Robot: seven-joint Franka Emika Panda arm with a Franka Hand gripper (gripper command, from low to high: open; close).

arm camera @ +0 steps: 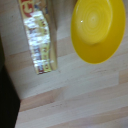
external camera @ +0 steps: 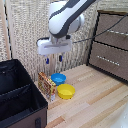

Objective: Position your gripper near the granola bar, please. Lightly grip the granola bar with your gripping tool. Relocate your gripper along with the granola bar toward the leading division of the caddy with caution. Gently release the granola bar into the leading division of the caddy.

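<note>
The granola bar [external camera: 46, 84] is an orange-yellow and brown packet standing against the black caddy's [external camera: 20, 97] wall, beside the bowls. In the wrist view the granola bar [arm camera: 40, 37] lies lengthwise next to the yellow bowl [arm camera: 97, 30]. My gripper [external camera: 52, 60] hangs above the packet and bowls, well clear of them, with its dark and blue fingers apart and nothing between them. The fingers do not show in the wrist view. The caddy's divider [external camera: 17, 90] splits it into compartments; the nearer compartment [external camera: 22, 107] looks empty.
A blue bowl [external camera: 58, 78] and a yellow bowl [external camera: 65, 91] sit on the wooden table right of the packet. A brown drawer chest [external camera: 112, 45] stands at the exterior view's right. A woven screen forms the back wall.
</note>
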